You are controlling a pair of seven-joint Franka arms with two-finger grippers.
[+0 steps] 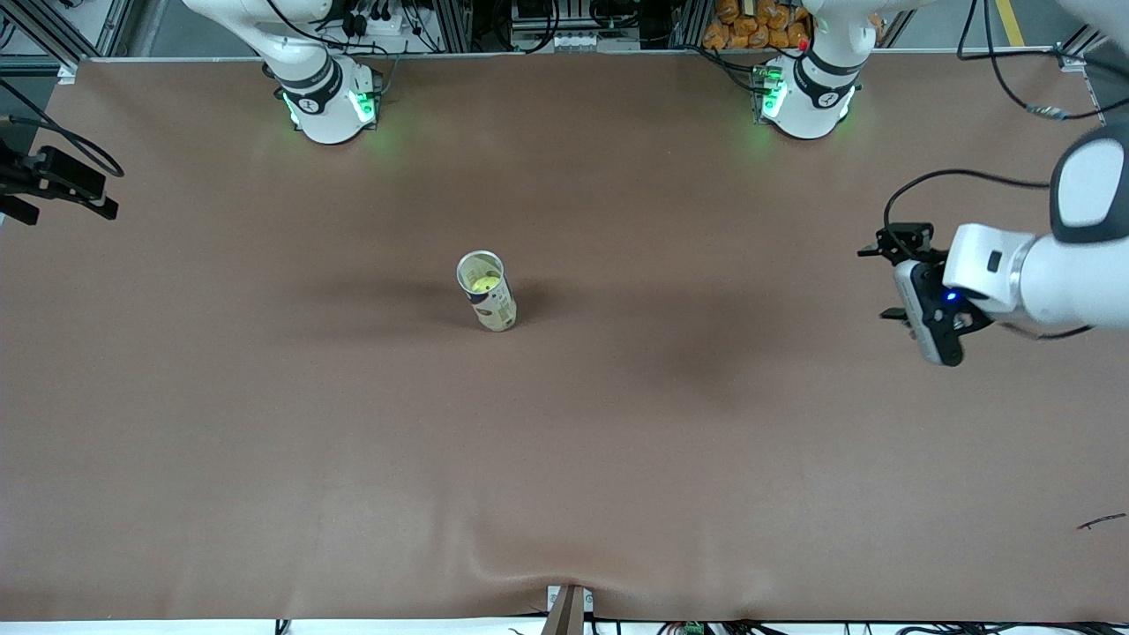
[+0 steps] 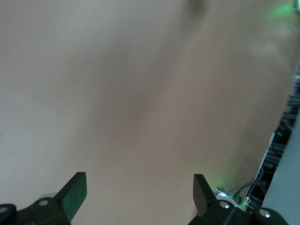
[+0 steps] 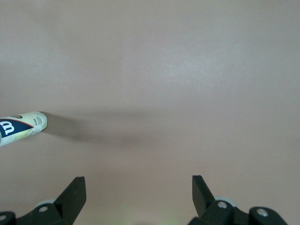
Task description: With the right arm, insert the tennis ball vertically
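You see the tennis ball can (image 1: 487, 292) standing upright near the middle of the brown table (image 1: 265, 441), with its mouth open to the top. Inside it you see the yellow-green tennis ball (image 1: 482, 284), sitting below the rim. In the right wrist view the can (image 3: 21, 127) shows a dark blue label with a white "m" mark; the smaller writing beside it is too small to read.

The right gripper (image 3: 138, 199) has its 2 fingers spread wide and holds nothing; under it you see only the bare table, and the can is well apart from it. In the front view you see only a dark part (image 1: 53, 181) of this arm at the right arm's end of the table.

The left gripper (image 2: 139, 194) is also wide open and empty. It hangs over the left arm's end of the table (image 1: 922, 295), well apart from the can.
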